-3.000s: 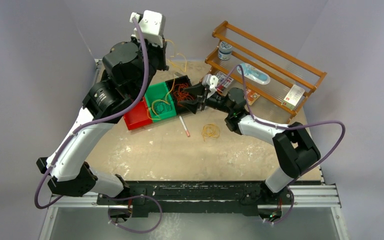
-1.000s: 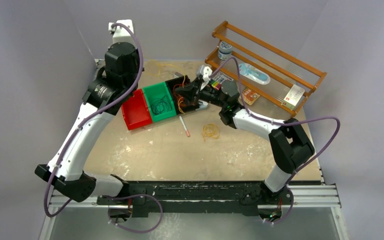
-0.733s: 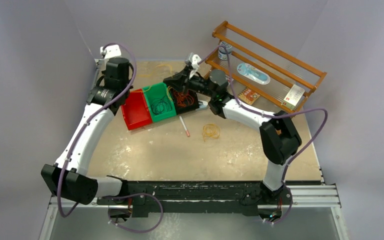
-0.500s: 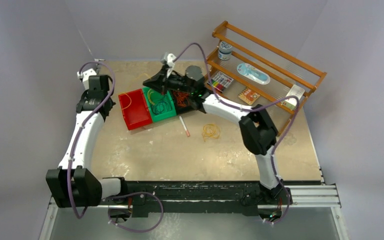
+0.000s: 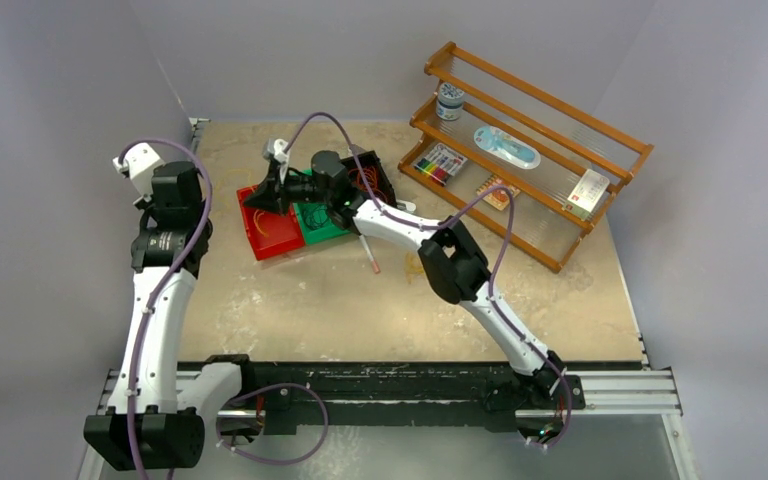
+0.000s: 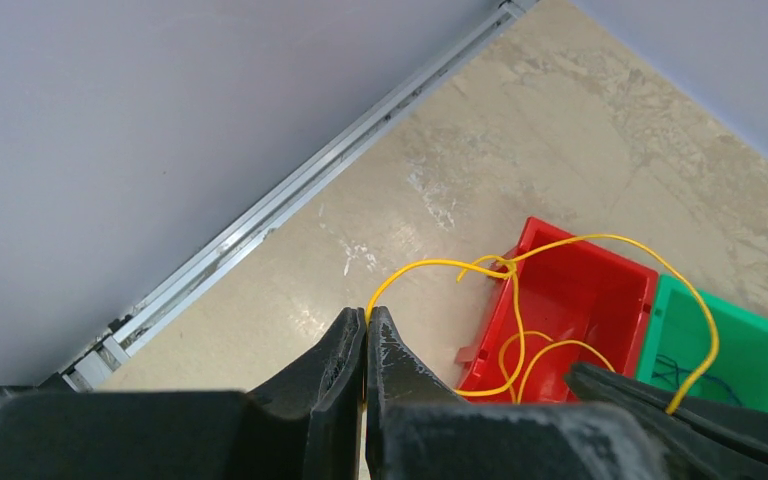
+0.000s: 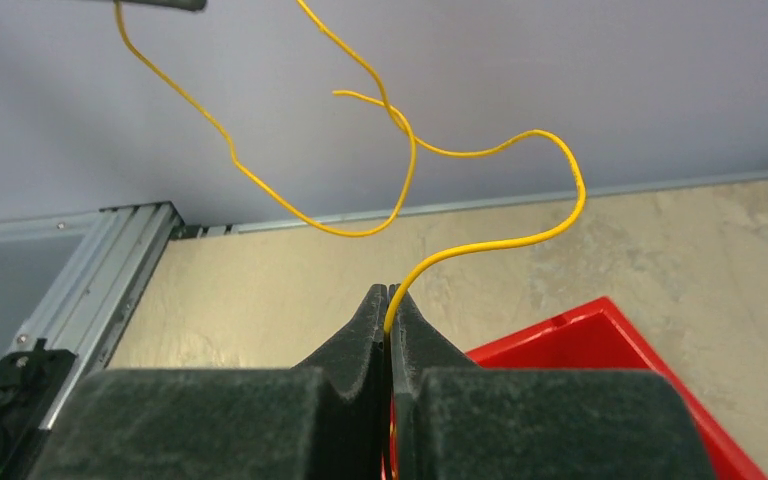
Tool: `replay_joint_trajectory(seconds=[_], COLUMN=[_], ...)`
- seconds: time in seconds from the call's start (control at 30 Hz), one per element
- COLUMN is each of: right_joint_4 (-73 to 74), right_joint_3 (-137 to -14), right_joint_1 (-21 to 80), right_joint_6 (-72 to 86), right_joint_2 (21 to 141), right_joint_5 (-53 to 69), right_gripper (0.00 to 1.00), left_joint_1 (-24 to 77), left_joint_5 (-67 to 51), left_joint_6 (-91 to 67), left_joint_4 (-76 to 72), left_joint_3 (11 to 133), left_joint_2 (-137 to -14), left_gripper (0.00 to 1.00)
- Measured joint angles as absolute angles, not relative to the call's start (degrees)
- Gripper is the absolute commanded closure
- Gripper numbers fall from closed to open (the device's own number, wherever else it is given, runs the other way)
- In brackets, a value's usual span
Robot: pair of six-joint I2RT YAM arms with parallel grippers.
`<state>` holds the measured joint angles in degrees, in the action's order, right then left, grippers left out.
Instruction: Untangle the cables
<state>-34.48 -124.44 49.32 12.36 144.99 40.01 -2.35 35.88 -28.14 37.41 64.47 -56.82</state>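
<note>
Cable (image 6: 430,264) — yellow, one end pinched in shut left gripper (image 6: 365,330), other in shut right gripper (image 7: 388,300) — slack and looped between them, long axis left-to-right across upper left of top view

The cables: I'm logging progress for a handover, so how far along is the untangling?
Done: the dark green cable lies in the green bin. In hand: left gripper and right gripper pinch one yellow cable, looped and crossed between them. Left: red-orange cables bunched in the black bin.
</note>
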Motion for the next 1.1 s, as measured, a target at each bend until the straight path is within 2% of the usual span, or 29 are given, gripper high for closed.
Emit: replay_joint_trajectory(seconds=[0.1, 0.17, 0.23, 0.37, 0.53, 0.67, 0.83, 1.1], right_joint_4=[-33.8, -33.0, -31.9, -30.1, -31.4, -34.9, -36.8, -40.4], right_joint_3=[-125.5, -126.8, -128.5, -129.2, -122.9, -111.0, -101.7, -87.7], right_joint_1=[49.6, 49.5, 49.4, 49.3, 49.0, 48.2, 46.7, 43.4], right_joint_6=[11.7, 11.0, 10.3, 9.0, 7.4, 7.8, 7.5, 7.7], right_joint_2=[147.5, 149.1, 151.0, 152.4, 149.1, 141.9, 133.1, 120.4], right_joint_5=[39.6, 39.1, 38.3, 37.4, 37.0, 36.8, 34.2, 29.3], right_gripper=[0.99, 0.95, 0.87, 0.64, 0.52, 0.39, 0.34, 0.34], left_joint_1=[-2.3, -2.3, -2.3, -2.3, -2.3, -2.3, -2.3, -2.3], left_joint_5=[35.3, 34.3, 32.7, 29.0, 24.9, 23.6, 22.4, 22.4], left_joint_6=[-28.1, -28.0, -27.9, -27.9, -27.6, -27.4, -27.5, -27.5], left_joint_4=[37.4, 37.1, 36.2, 34.2, 31.6, 30.2, 29.0, 27.4], left_joint_3=[63.5, 62.8, 62.1, 61.2, 61.2, 61.2, 62.0, 64.3], left_joint_2=[-57.4, -57.6, -57.8, -58.2, -59.7, -61.6, -64.3, -68.8], left_gripper=[1.00, 1.00, 1.00, 1.00, 1.00, 1.00, 1.00, 1.00])
